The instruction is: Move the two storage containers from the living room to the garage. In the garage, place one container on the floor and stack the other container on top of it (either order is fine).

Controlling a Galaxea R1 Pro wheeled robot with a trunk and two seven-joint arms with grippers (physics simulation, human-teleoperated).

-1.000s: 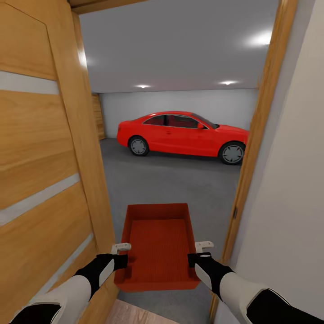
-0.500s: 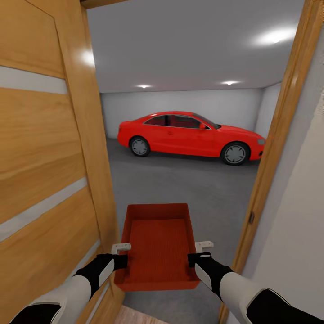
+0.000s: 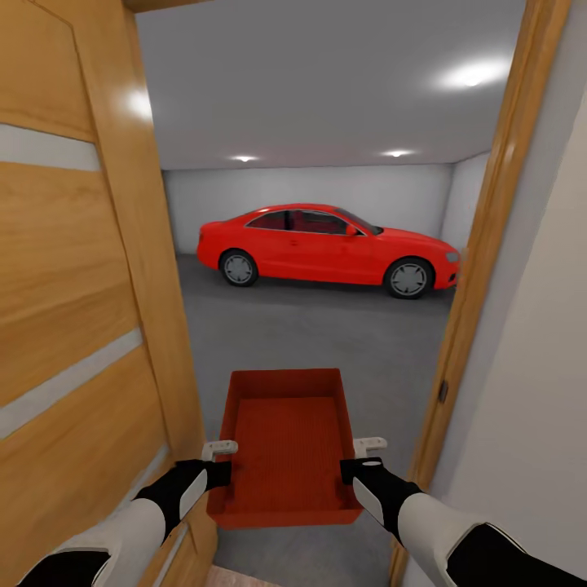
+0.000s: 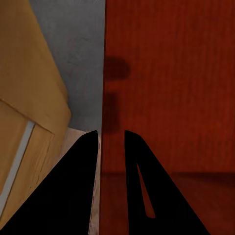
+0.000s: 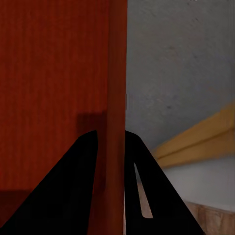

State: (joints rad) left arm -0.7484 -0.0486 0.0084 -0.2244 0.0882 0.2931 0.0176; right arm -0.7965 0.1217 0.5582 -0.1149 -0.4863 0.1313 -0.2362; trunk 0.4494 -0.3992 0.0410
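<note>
Storage container [image 3: 285, 444] carried in front of the trunk, in the doorway, above the grey concrete garage floor [image 3: 326, 342]. Long axis points straight ahead into the garage, opening up, roughly level. Orange-red rectangular bin, smooth outer walls, finely ribbed base inside, empty.

Left gripper [image 3: 218, 450] clamped on the left long wall; left wrist view shows the wall edge [image 4: 105, 98] running between the two black fingers [image 4: 78, 186]. Right gripper [image 3: 368, 447] clamped on the right long wall, wall [image 5: 116, 98] pinched between its fingers [image 5: 139, 186]. Both grips sit toward the near end of the bin.

Open honey-wood plank door [image 3: 73, 285] with pale horizontal strips on the left, wood door frame [image 3: 481, 244] and white wall on the right. Red coupe [image 3: 326, 244] parked side-on, well ahead, against the white back wall. Mottled concrete visible under the bin in both wrist views.
</note>
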